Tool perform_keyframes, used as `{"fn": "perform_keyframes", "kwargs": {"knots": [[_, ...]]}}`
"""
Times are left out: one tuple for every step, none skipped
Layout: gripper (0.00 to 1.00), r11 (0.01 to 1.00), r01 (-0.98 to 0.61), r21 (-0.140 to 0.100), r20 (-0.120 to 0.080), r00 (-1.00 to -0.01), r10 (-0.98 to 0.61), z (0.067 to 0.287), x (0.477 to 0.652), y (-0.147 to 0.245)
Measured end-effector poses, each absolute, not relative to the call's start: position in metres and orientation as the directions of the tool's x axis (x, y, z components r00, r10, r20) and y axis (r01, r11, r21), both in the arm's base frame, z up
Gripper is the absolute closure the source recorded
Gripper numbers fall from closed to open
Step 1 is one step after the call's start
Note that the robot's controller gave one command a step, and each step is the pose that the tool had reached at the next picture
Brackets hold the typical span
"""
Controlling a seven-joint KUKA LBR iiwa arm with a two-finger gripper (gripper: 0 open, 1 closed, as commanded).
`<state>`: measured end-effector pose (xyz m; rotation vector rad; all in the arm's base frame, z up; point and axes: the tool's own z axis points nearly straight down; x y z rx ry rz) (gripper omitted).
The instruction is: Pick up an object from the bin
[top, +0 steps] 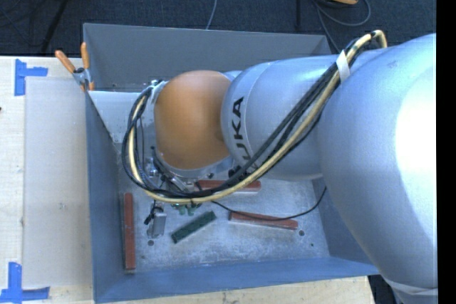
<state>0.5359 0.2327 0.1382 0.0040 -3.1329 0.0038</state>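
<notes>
My gripper (156, 221) pokes out below the arm's wrist at the bin's left front, low over the floor. A long red-brown stick (128, 231) lies just left of it, along the bin's left wall. Just to its right a dark green flat strip (192, 226) lies slanted on the floor. Nothing can be seen held in the gripper.
A second red-brown stick (262, 221) lies further right on the bin floor, with a thin black wire curving over it. Another red-brown piece (229, 185) shows partly under the arm. The arm and its orange cover hide the bin's middle and right.
</notes>
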Motion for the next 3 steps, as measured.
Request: {"fn": "perform_keyframes", "kwargs": {"knots": [[0.0, 0.997, 0.078, -0.006, 0.01, -0.997, 0.079, 0.065, 0.512, 0.187], [0.0, 0.992, 0.128, -0.002, -0.006, -0.992, 0.128, 0.095, 0.568, 0.137], [0.0, 0.975, 0.22, -0.001, 0.004, -0.975, 0.22, 0.071, 0.51, 0.12]]}}
